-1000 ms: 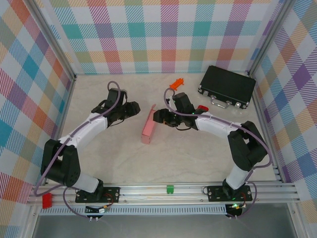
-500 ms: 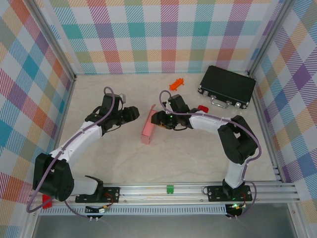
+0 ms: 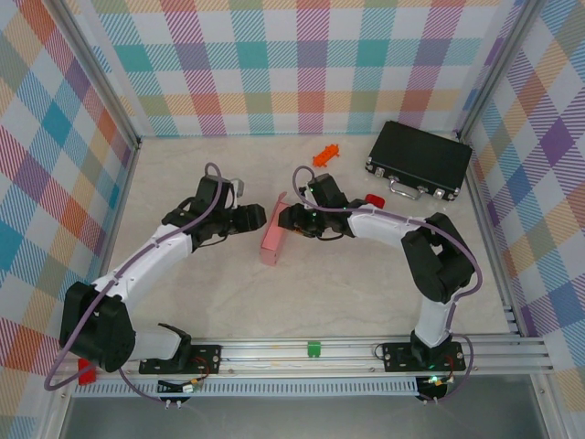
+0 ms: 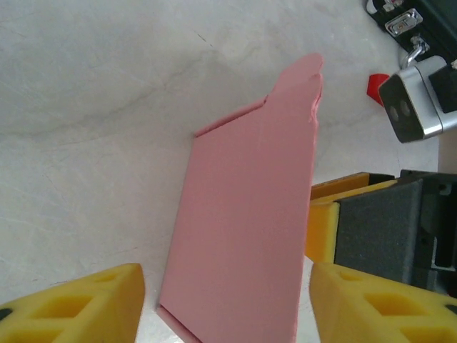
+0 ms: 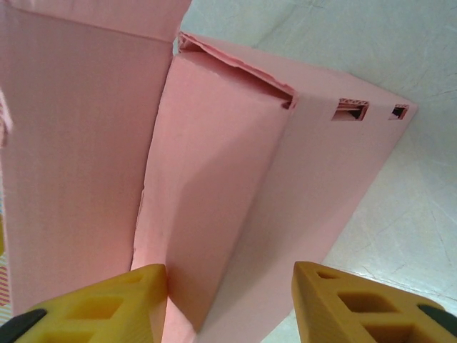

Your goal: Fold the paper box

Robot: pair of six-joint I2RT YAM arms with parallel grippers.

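Thin, light, crease-prone paper box [image 3: 272, 240] stands between released left gripper [image 4: 225, 293] fingers, right gripper [image 5: 228, 286] straddles its wall, clamped or not unclear; pinch near folds

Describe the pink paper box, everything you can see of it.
The paper box is plain pink thin cardboard, only partly folded. It is a long, narrow shape standing on edge on the pale table, mid-table, with a rounded tab sticking up at its far end. The right wrist view shows layered panels, a slightly crumpled open fold and two small slots near one edge. The left gripper and right gripper flank it with jaws apart; whether any finger touches it I cannot tell.
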